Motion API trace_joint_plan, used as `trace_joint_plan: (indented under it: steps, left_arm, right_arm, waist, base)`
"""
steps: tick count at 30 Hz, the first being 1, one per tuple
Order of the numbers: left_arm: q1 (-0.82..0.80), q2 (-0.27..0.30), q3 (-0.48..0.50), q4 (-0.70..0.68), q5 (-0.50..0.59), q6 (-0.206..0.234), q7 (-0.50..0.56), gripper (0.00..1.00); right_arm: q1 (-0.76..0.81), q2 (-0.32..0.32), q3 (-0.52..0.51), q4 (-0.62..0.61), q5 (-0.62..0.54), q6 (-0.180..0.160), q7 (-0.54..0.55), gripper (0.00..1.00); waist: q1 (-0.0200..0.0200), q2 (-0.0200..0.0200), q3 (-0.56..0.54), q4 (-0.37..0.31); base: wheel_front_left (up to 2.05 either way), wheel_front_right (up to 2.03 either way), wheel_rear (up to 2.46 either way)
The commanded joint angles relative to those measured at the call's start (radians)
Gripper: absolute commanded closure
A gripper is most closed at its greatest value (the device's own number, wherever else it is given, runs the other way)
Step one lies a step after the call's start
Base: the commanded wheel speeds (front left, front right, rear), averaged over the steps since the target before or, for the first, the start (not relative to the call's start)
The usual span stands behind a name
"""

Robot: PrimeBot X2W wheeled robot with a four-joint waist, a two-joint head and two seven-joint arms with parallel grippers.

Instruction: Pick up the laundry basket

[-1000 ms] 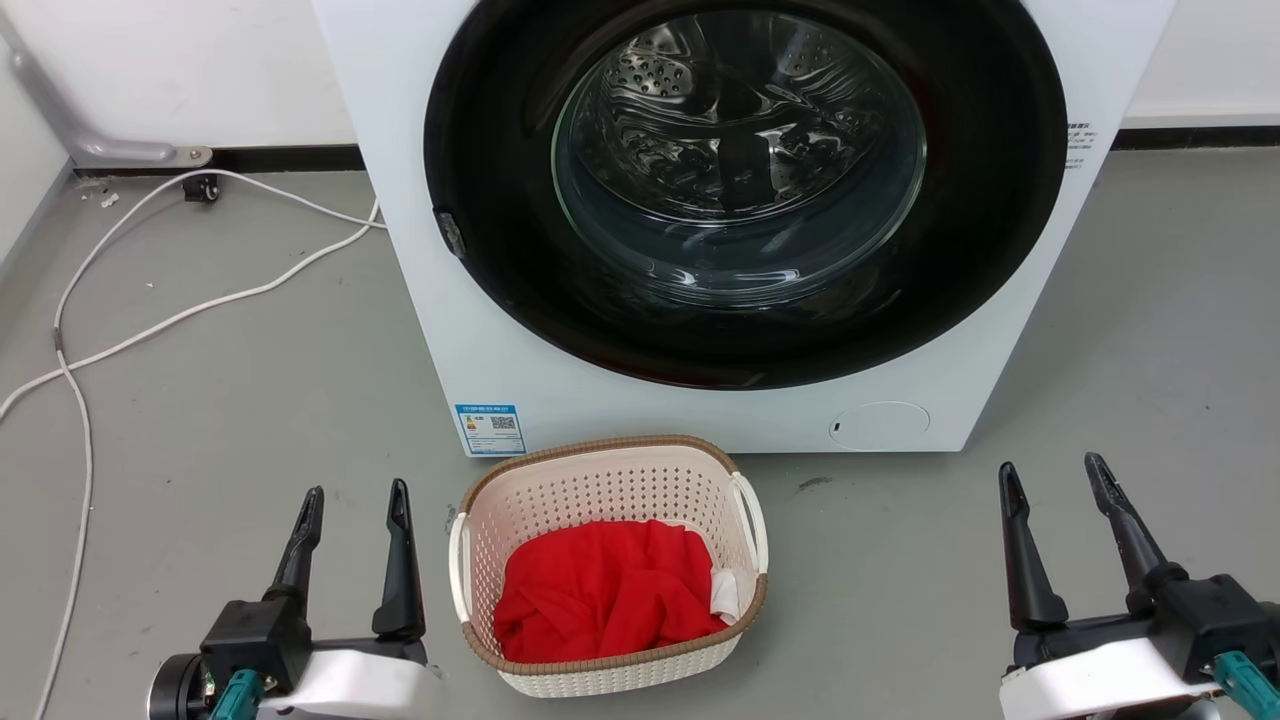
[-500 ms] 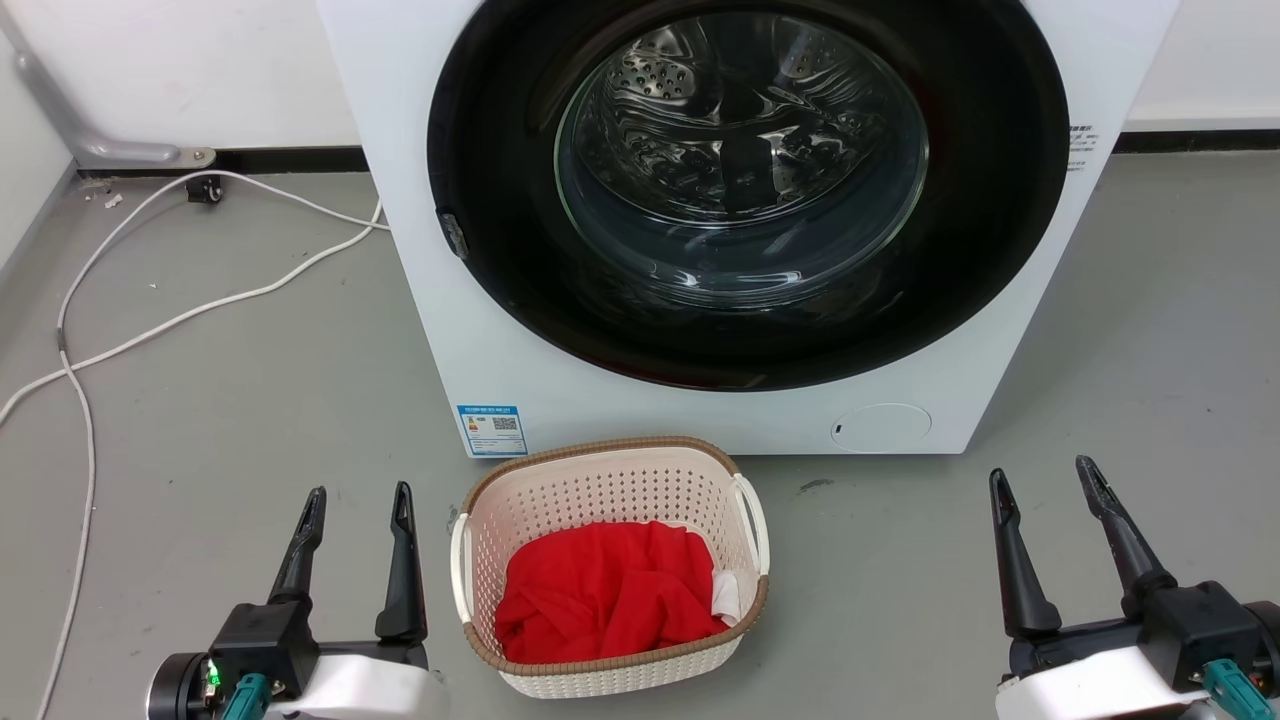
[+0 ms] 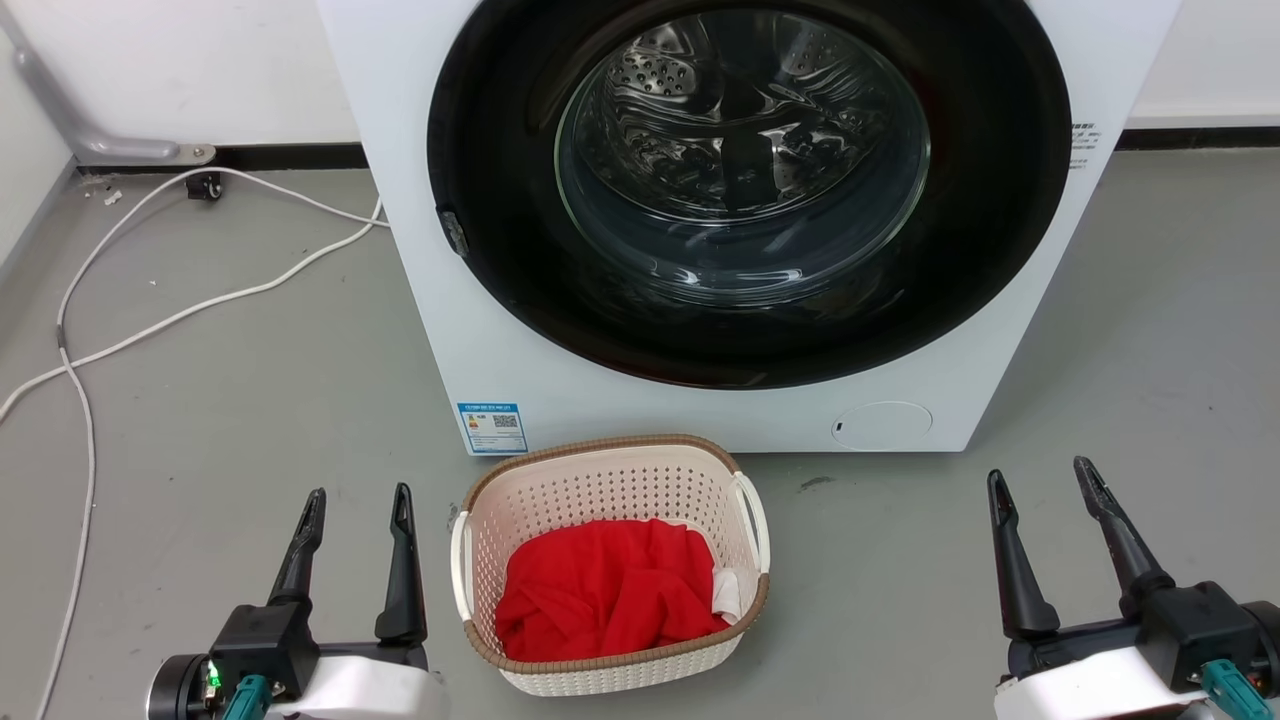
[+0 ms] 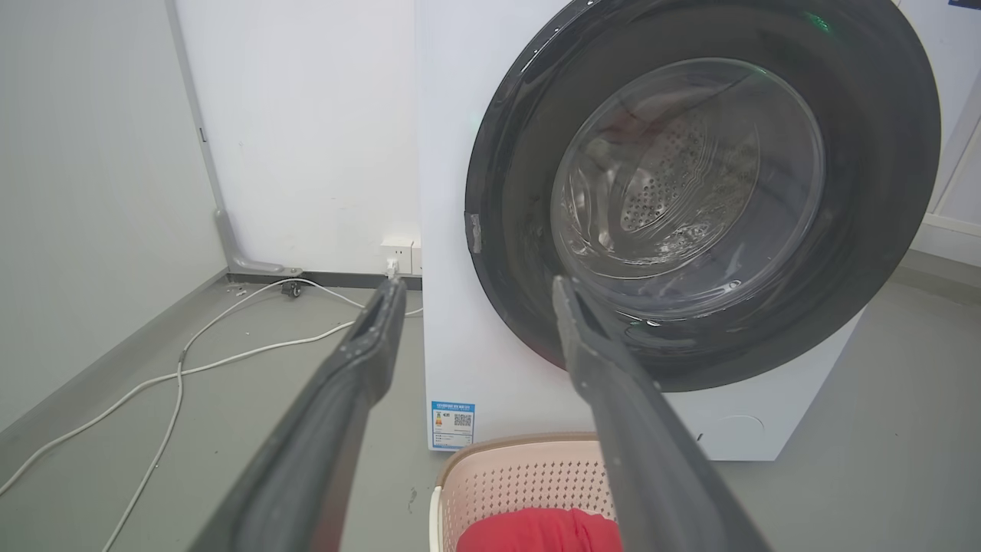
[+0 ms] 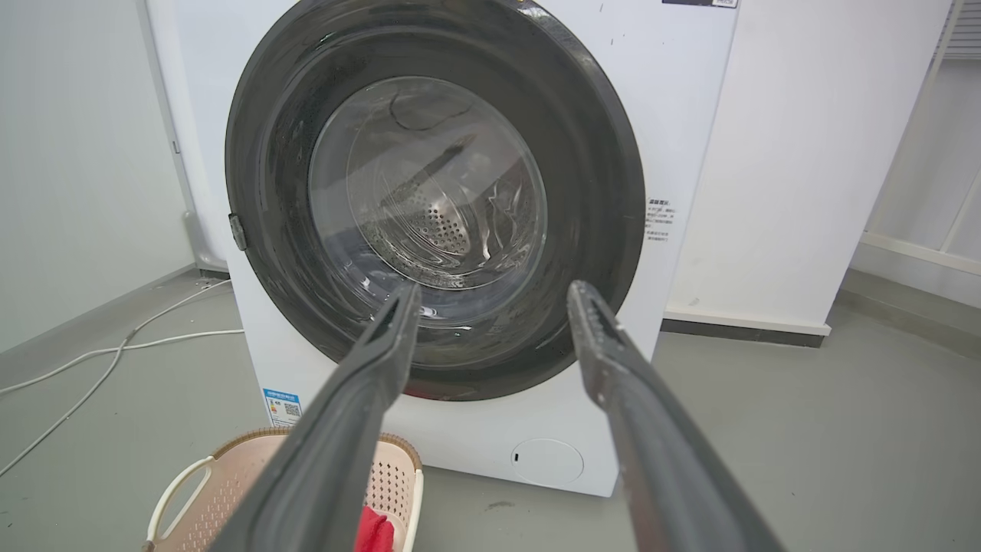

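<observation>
At the lower left of the head view, the left gripper (image 3: 360,490) has its two dark fingers spread apart with nothing between them, pointing up the frame. The right gripper (image 3: 1038,468) at the lower right is likewise spread wide and empty. Between them, at the bottom centre of the frame, the laundry basket (image 3: 600,488) sits on the grey floor (image 3: 250,420), just beside the left gripper and well apart from the right one. Neither gripper touches it. A crumpled red cloth (image 3: 605,590) fills its bottom, with a small bit of white cloth (image 3: 727,592) tucked at the cloth's right edge, under the basket's right handle (image 3: 752,520). In the left wrist view the basket's far rim shows at the bottom centre, partly behind one finger. In the right wrist view it lies in the lower left corner. Just above the basket in the head view stands the white washing machine (image 3: 480,330), its round dark door (image 3: 740,160) shut and the metal drum visible through the glass. A blue sticker (image 3: 491,427) marks its lower left corner and a round cover (image 3: 880,425) its lower right. A white cable (image 3: 200,310) trails across the floor at the left of the frame, up towards the white wall (image 3: 200,70) along the top.
</observation>
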Motion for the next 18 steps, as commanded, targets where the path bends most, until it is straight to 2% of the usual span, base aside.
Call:
trace_joint_plan:
  steps: [1, 11, 18]
  left_arm:
    - [0.010, 0.003, 0.002, 0.004, -0.002, 0.005, -0.005, 0.00]
    - [-0.039, 0.003, 0.035, 0.076, 0.000, -0.003, -0.004, 0.00]
    - [-0.145, 0.002, 0.067, 0.214, 0.019, -0.027, -0.004, 0.00]
  right_arm:
    - [0.004, 0.001, 0.002, 0.001, 0.003, 0.000, -0.003, 0.00]
    - [-0.045, 0.001, 0.052, 0.082, 0.001, 0.000, -0.002, 0.00]
    - [-0.152, 0.001, 0.081, 0.176, -0.017, 0.000, -0.002, 0.00]
  waist:
    - [0.0000, 0.0000, 0.001, -0.001]
    - [0.0000, 0.0000, 0.034, -0.001]
    - [0.0000, 0.0000, 0.143, 0.004]
  base:
    - [0.00, 0.00, 0.00]
    - [0.00, 0.00, 0.00]
    - [0.00, 0.00, 0.00]
